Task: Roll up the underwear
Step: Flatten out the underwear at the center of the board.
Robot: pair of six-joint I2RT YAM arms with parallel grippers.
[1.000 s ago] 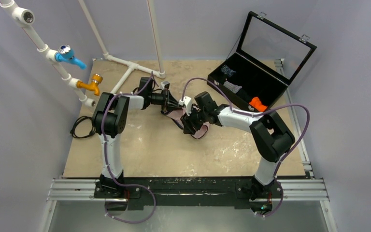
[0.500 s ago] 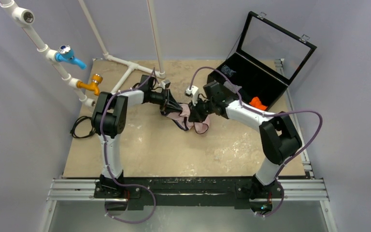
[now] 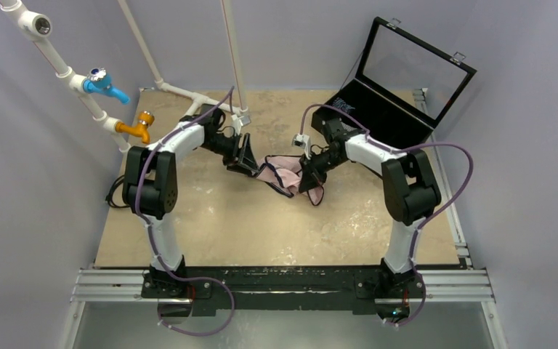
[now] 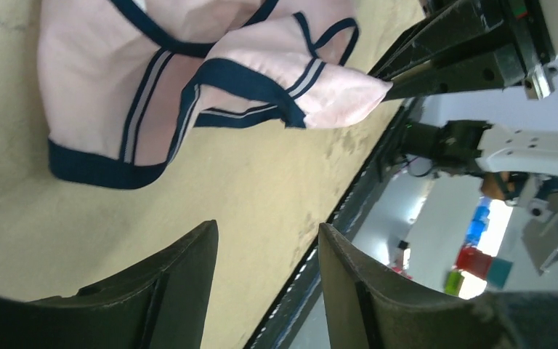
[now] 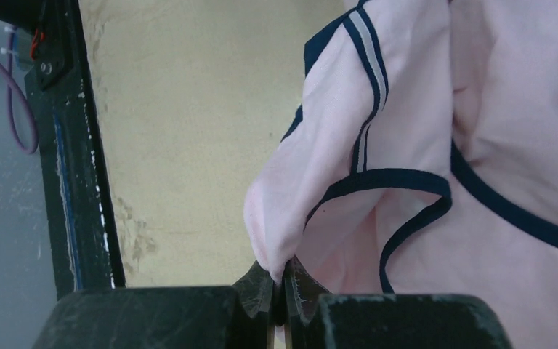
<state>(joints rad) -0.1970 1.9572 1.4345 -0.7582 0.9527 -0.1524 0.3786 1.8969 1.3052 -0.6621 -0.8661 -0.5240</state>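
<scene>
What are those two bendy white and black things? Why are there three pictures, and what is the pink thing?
They are two robot arms bolted to a table. One picture looks down from above. The other two come from little cameras on each arm's wrist, so you see that arm's own fingers. On the table lies pink underwear with dark blue edges. The right gripper is pinched shut on a fold of it. The left gripper is open, with nothing between its fingers. A black case stands open at the back right.
</scene>
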